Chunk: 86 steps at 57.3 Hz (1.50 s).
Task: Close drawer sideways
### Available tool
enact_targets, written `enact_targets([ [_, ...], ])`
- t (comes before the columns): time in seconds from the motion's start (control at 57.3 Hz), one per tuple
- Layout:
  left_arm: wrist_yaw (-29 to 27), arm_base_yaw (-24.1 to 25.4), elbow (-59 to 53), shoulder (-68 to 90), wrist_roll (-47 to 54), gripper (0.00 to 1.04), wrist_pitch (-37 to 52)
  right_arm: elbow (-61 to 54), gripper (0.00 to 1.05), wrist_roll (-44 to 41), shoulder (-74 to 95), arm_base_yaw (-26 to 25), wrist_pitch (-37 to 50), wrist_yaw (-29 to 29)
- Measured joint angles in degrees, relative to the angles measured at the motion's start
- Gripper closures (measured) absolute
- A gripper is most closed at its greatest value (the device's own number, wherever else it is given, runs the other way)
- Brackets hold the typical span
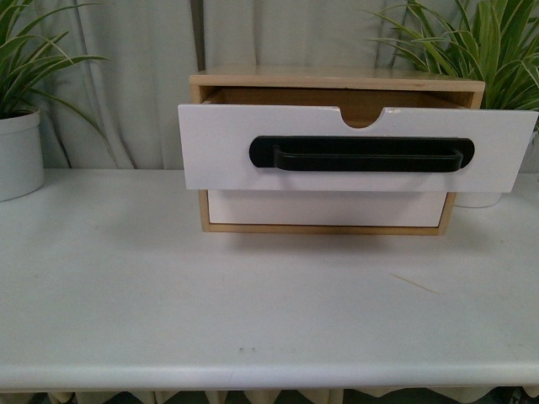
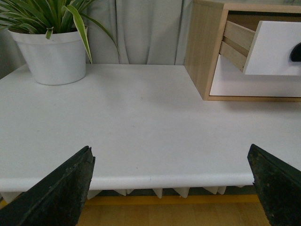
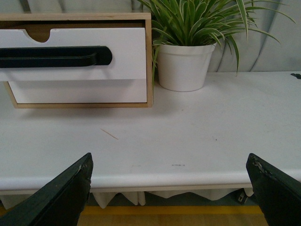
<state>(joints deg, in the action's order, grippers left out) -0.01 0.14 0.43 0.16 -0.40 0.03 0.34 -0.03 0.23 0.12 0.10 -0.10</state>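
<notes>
The drawer has a white front, a long black bar handle and a half-round notch in its upper edge. It stands pulled out of the light wood cabinet, above a plain white drawer front. It also shows in the left wrist view and the right wrist view. My left gripper is open and empty, back at the table's near edge. My right gripper is open and empty, also at the near edge. Neither arm shows in the front view.
The cabinet sits on a white table. A potted plant in a white pot stands at the far left, another right of the cabinet. A thin splinter lies on the table.
</notes>
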Motion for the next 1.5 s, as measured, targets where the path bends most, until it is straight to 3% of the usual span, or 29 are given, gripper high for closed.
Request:
enact_targets([
  [0.924, -0.1, 0.0, 0.0, 0.0, 0.0, 0.06, 0.0, 0.0, 0.09, 0.2, 0.2, -0.2, -0.3, -0.9],
  [1.029, -23.2, -8.3, 5.5, 10.6, -12.1, 0.06, -9.7, 4.6, 0.09, 2.5, 7.8, -4.0, -10.0, -15.5],
  [1.116, -34.1, -13.1, 9.3, 21.5, -23.9, 0.06, -8.3, 7.0, 0.09, 3.0, 15.5, -3.9, -9.9, -20.8],
  [1.186, -34.7, -14.4, 12.1, 29.2, -32.5, 0.06, -4.2, 8.4, 0.09, 2.3, 20.6, -2.9, -7.3, -20.9],
  [1.273, -31.8, -16.4, 16.5, 40.7, -41.9, 0.06, 3.5, 10.5, 0.09, -3.4, 28.0, 0.2, -2.6, -16.7],
  [1.378, -29.0, -18.6, 21.2, 51.8, -46.6, 0.06, 11.1, 12.2, 0.09, -13.7, 36.0, 4.7, 2.6, -12.7],
  [1.5, -26.8, -20.0, 25.0, 58.9, -47.9, 0.06, 15.8, 13.5, 0.09, -19.8, 40.6, 6.5, 6.7, -10.4],
])
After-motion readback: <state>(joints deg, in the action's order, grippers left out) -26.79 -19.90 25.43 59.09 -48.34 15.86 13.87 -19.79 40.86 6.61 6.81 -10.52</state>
